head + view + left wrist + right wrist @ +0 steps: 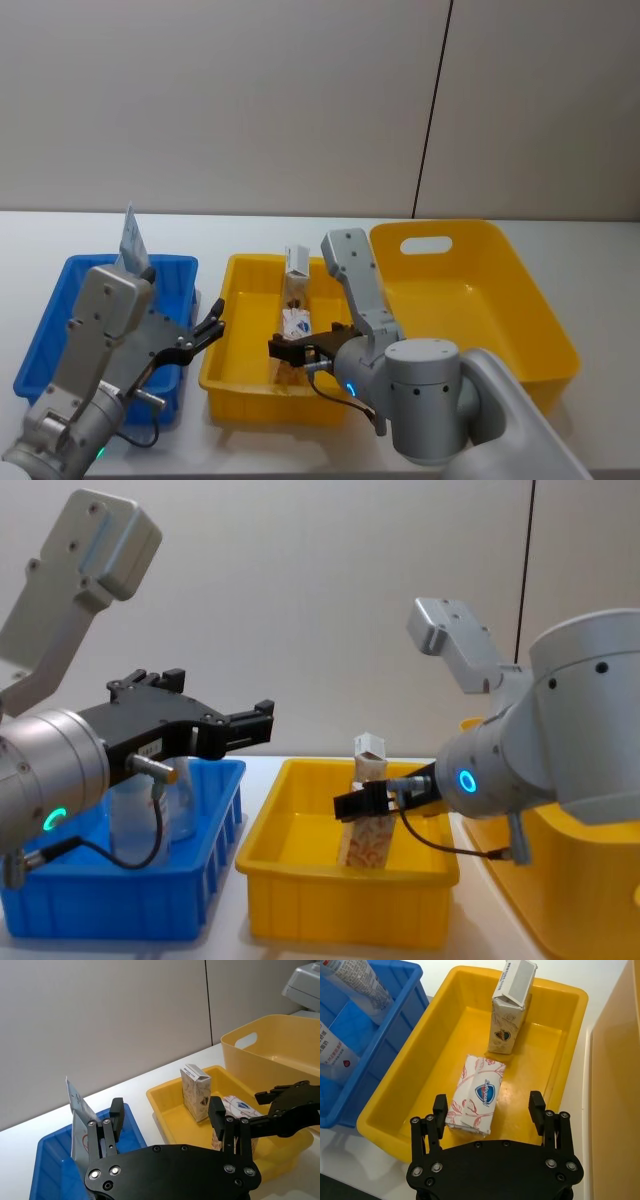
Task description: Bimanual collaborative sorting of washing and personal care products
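Lying carton (475,1095): white, red-orange floral print, blue shield logo. Tube (362,980): white, red print. Left bin (55,320) blue; middle bin (240,300) and large bin (480,300) yellow.

My head camera looks down and forward over the counter (250,235), with the blue bin (60,320) on my left and the small yellow bin (250,310) in the middle. The chest camera sits lower and catches both bins side-on. My left wrist camera peers over my left gripper (166,1107) toward the wall (125,1020). My right wrist camera looks down, close, past my right gripper (488,1101) into that small yellow bin, which all four views share.
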